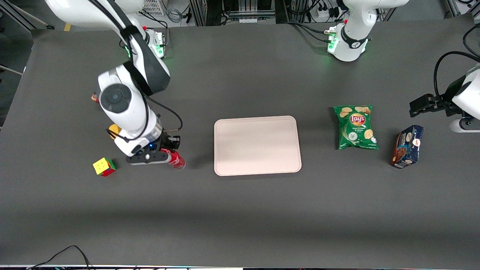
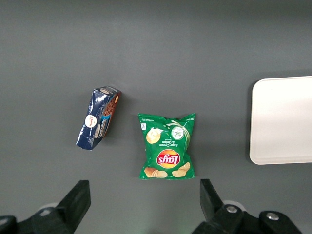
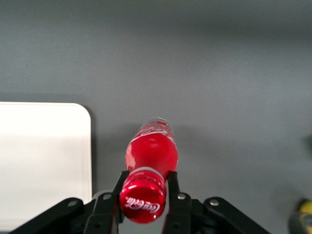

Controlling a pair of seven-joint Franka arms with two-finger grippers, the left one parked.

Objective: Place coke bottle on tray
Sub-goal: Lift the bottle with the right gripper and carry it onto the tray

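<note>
Gripper (image 3: 145, 195) clamped on the neck of the coke bottle (image 3: 151, 153), fingers (image 3: 172, 187) on either side just under the cap; bottle hangs below it, beside the tray (image 1: 257, 145), not on it

coke bottle (image 3: 151, 156): white "coca-cola" script showing on red cap and shoulder | green chip bag (image 1: 356, 127): reading "lay's", "sour cream & onion"

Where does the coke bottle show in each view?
Front view: coke bottle in the gripper, beside the tray, toward the working arm's end.
Left wrist view: not in it.
Right wrist view: coke bottle gripped at its neck.
Shared landmark: the tray.
</note>
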